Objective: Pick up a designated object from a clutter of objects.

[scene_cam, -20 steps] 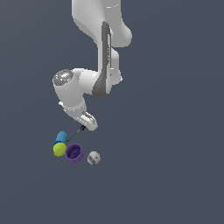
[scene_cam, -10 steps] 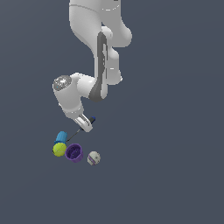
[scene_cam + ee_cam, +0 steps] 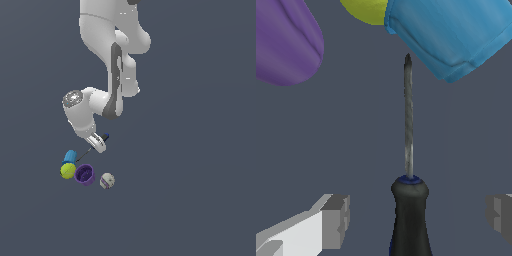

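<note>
Beside the blue cylinder [image 3: 451, 35] the screwdriver [image 3: 408, 190] lies tip-first, handle between the spread-apart fingers of the gripper [image 3: 416, 215], so it's the pre-grasp step; next likely closing on the handle.

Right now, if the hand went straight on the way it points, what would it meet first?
Probably the screwdriver: its handle lies centred between the open hand's fingers, directly below. Exact depth is unclear.
</note>
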Tool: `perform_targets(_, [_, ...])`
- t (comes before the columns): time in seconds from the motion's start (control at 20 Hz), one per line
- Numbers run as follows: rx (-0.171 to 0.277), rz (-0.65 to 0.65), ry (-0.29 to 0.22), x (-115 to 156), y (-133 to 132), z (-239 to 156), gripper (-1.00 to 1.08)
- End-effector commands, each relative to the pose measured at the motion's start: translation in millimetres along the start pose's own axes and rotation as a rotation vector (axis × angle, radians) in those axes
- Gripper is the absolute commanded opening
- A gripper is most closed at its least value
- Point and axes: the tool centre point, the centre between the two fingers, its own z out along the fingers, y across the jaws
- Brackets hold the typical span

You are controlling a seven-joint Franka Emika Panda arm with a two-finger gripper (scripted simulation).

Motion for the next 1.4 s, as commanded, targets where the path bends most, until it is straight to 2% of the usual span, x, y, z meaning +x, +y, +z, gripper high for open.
perform_targets(0.0, [0.0,0.001,-0.001,-0.6,0.4,12.1,1.0])
perform_targets(0.45, [0.0,0.003,0.0,-0.1,0.7,34.3,1.0])
perform_targets(0.5, [0.0,0.003,0.0,-0.1,0.7,34.3,-1.0])
perform_targets(1.05, [0.0,0.002,0.0,-0.3,0.0,33.7,-1.0])
perform_targets(1.35, [0.0,0.002,0.0,-3.2,-11.4,20.9,-1.0])
